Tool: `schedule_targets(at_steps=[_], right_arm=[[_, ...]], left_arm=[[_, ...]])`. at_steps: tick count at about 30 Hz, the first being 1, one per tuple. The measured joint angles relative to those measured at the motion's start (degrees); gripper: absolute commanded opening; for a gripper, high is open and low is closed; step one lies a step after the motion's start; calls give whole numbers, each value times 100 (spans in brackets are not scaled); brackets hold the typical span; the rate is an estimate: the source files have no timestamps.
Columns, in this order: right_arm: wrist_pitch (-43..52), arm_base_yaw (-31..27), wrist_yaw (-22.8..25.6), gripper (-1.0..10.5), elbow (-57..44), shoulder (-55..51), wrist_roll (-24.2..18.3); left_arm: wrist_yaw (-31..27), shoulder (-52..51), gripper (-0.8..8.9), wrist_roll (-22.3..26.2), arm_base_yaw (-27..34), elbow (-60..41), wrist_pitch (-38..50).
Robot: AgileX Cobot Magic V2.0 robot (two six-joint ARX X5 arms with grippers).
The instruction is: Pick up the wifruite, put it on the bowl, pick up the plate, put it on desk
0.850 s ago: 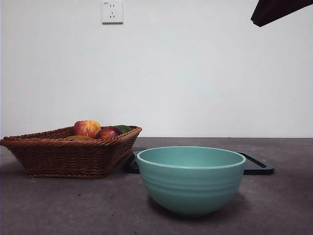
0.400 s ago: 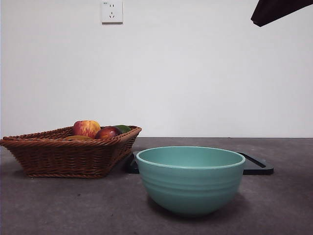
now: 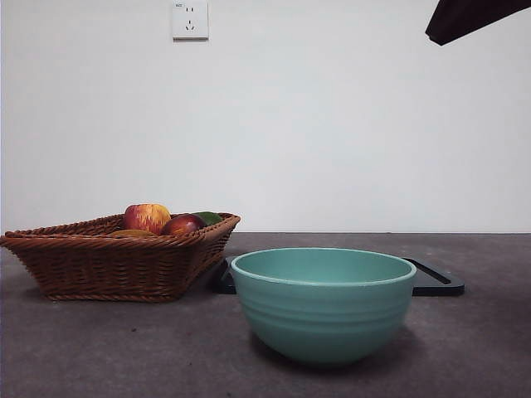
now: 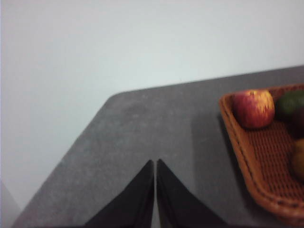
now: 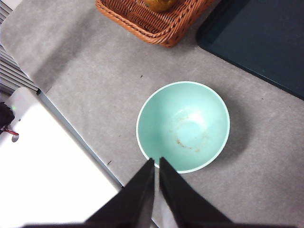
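Bowl: deep teal-green ceramic bowl (image 3: pixel 323 303), empty, on dark grey desk (image 3: pixel 124 348).
Wifruite: dull brown fruit (image 5: pixel 159 4) in brown wicker basket (image 3: pixel 112 261).
Grippers: left gripper (image 4: pixel 155 164), right gripper (image 5: pixel 156 161), jaws together, holding nothing.
Advice: part jaws, descend squarely over the fruit.

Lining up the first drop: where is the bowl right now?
The bowl stands empty on the desk, near the front view's centre, in front of the dark tray and right of the wicker basket; the right gripper hangs above it.
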Motion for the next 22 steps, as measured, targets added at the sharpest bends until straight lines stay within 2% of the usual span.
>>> schedule_targets(at_steps=[10,22], right_arm=[[0,0,0,6,0,2,0],[0,0,0,6,0,2,0]], left_arm=[[-4,-52,8,0,0,-542,-20],[-13,-52,8,-2,0,-546,-170]])
